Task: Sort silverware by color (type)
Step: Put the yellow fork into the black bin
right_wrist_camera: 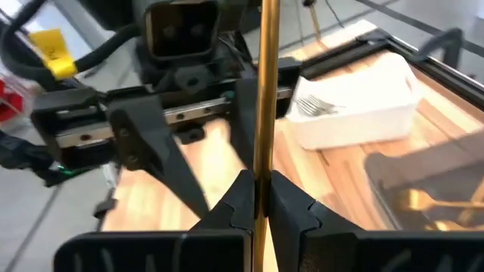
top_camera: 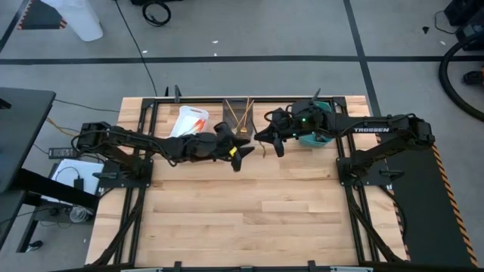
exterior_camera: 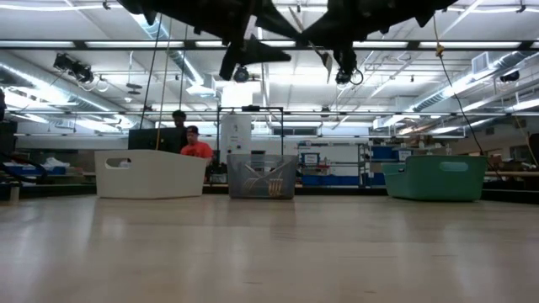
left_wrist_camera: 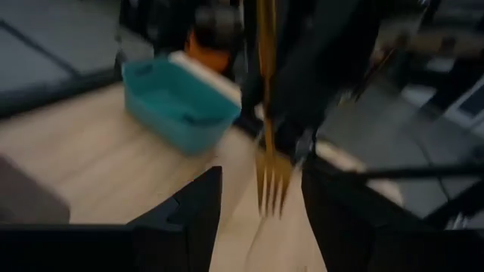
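My right gripper [top_camera: 266, 142] is shut on a gold fork [left_wrist_camera: 266, 113], high above the middle of the table's far half. My left gripper [top_camera: 240, 153] faces it, open. In the left wrist view the fork's tines [left_wrist_camera: 271, 189] stand between the left fingers [left_wrist_camera: 189, 219] with a gap on either side. A white bin [right_wrist_camera: 355, 106] holds silver-headed forks. The grey mesh bin [top_camera: 238, 113] holds gold utensils. The teal bin [top_camera: 314, 130] stands behind the right gripper. My right gripper pinches the gold fork's slim handle [right_wrist_camera: 265, 170] between its two fingertips [right_wrist_camera: 236, 200]. The fingers lie across the handle, which runs on past them on both sides. The fork is lifted clear of the table, its tines toward my left gripper.
The three bins stand in a row along the table's far edge [top_camera: 249, 98]: white at the left, grey mesh in the middle, teal at the right. Bare wood [top_camera: 242, 219] fills the near half. In the low view, people stand beyond the table.
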`<state>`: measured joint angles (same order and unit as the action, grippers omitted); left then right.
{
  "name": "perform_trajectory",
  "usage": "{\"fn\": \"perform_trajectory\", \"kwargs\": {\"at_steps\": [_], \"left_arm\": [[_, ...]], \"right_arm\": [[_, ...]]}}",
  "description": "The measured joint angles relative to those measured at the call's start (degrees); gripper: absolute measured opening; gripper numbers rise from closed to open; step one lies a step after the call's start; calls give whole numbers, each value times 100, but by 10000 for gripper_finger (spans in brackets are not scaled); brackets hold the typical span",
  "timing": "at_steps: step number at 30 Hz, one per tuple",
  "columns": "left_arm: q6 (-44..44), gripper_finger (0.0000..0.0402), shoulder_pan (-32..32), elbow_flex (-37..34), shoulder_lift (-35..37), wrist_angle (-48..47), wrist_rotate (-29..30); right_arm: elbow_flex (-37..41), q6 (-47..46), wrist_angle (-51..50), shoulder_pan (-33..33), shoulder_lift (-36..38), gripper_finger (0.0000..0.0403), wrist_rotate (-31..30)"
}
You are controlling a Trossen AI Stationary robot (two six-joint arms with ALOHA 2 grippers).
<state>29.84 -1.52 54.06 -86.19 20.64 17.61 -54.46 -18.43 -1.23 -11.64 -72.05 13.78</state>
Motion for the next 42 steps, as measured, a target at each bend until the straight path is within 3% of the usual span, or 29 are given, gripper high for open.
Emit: {"fn": "perform_trajectory", "kwargs": {"at_steps": [12,24,42], "left_arm": [[855,192,-2,2,0,-1589,-149],[855,192,0,2,2,-1588,-149],[846,192,-22,2,2,-1595,-147]], "right_arm": [[2,347,-862,-311,0,24,-570],[458,170,-1136,-1114,9,24,-706],[487,257,-2737,-2561,775,31,-1314]]}}
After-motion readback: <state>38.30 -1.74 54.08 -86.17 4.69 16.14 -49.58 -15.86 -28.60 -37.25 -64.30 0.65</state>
